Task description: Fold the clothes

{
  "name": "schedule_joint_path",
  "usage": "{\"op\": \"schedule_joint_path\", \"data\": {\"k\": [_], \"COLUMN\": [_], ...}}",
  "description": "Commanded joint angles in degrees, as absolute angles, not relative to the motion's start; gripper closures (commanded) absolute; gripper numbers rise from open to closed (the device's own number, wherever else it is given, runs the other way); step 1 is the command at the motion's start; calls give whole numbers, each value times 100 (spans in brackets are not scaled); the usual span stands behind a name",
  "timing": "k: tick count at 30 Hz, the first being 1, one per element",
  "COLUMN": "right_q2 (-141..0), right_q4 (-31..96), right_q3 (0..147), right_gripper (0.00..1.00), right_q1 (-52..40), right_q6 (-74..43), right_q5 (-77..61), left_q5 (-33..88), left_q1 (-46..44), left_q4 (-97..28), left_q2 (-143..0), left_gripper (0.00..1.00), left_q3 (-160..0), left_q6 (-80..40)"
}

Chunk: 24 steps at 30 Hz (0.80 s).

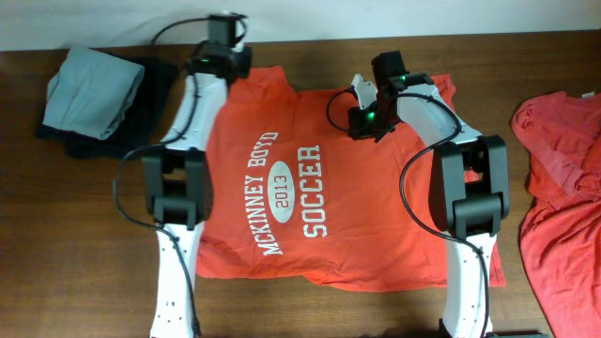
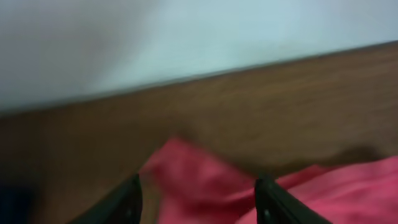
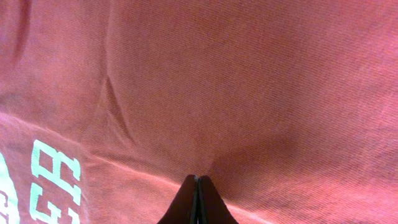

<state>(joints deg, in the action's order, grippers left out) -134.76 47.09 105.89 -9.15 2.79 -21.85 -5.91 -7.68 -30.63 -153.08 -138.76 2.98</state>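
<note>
1. Orange-red printed T-shirt (image 1: 310,197) lies spread flat on the table (image 1: 75,235), chest side up. The white lettering "McKINNEY BOYD 2013 SOCCER" is legible from overhead. Both claws sit over its far part
2. Left claw (image 2: 199,196): jaws stand apart, nothing clamped. A corner of the printed T-shirt lies between and just ahead of the fingers (image 2: 127,199), on bare wood. The wrist view is blurred, so contact with the cloth cannot be told
3. Right claw (image 3: 197,190): jaws closed, tips meeting. Shirt cloth fills the view under and ahead of the tips, and a crease runs in towards them. Whether a pinch of cloth is caught cannot be told. Part of the white lettering shows to the left of the tips
4. Overhead: the right claw is above the shirt's far part, just right of the lettering. The left claw is by the sleeve at the shirt's far left, near the table's far edge
5. Second T-shirt (image 1: 563,178), pinkish red, lies crumpled well to the right of the right claw, apart from the printed one
6. Grey-green folded garment (image 1: 94,89) lies to the left of the left claw, resting on a dark navy garment (image 1: 155,103)
</note>
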Motion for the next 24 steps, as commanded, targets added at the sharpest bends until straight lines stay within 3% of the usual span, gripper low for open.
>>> {"op": "schedule_joint_path", "data": {"k": [1,4,10,16,24], "right_q2": [-13561,-13561,-13561,-13561,-13561], "right_q4": [4709,4711,4718,4713,4716], "right_q3": [10543,10543,10543,10543,10543], "right_gripper": [96,96,96,96,96], "right_q1": [-910,-910,-910,-910,-910], "right_q6": [250,248,248,248,248], "right_q5": [-1984,-1986,-1986,-1986,-1986], "left_q5": [-47,191,222,220,220], "left_q1": [-548,-451,-438,-471,-484], "left_q4": [-3218,-3312,-3636,-3677,-3839], "left_q2": [-15273,-15273,-15290,-15290,-15290], "left_gripper": [43,53,55,82,97], "left_q3": [-13994,-13992,-13965,-13965,-13965], "left_q6": [-604,-760,-773,-770,-770]}}
